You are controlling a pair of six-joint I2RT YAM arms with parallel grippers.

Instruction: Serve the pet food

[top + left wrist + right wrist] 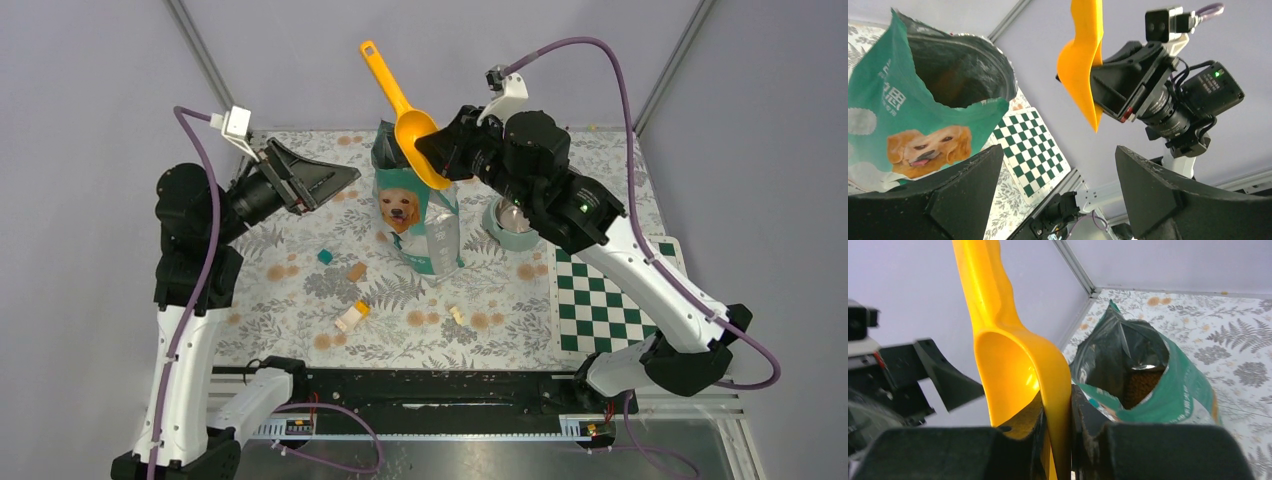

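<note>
The teal bag [420, 225] with a golden retriever picture stands upright mid-table, its top torn open. Brown pet food [1140, 385] shows deep inside the bag [1168, 390]. My right gripper [435, 150] is shut on the wall of a yellow scoop [405, 115], held in the air just above the bag's mouth with its handle pointing up and away. In the right wrist view the scoop [1008, 355] looks empty, pinched by the right gripper [1058, 392]. My left gripper [335, 185] hangs open to the left of the bag [878, 110], touching nothing; between its fingers [1058, 150] is only air.
A teal-rimmed metal bowl [515, 238] sits right of the bag, partly behind my right arm. A green-and-white checkered mat [600, 300] lies at the right. Small toy blocks [356, 271] are scattered in front of the bag on the leaf-patterned cloth [300, 300].
</note>
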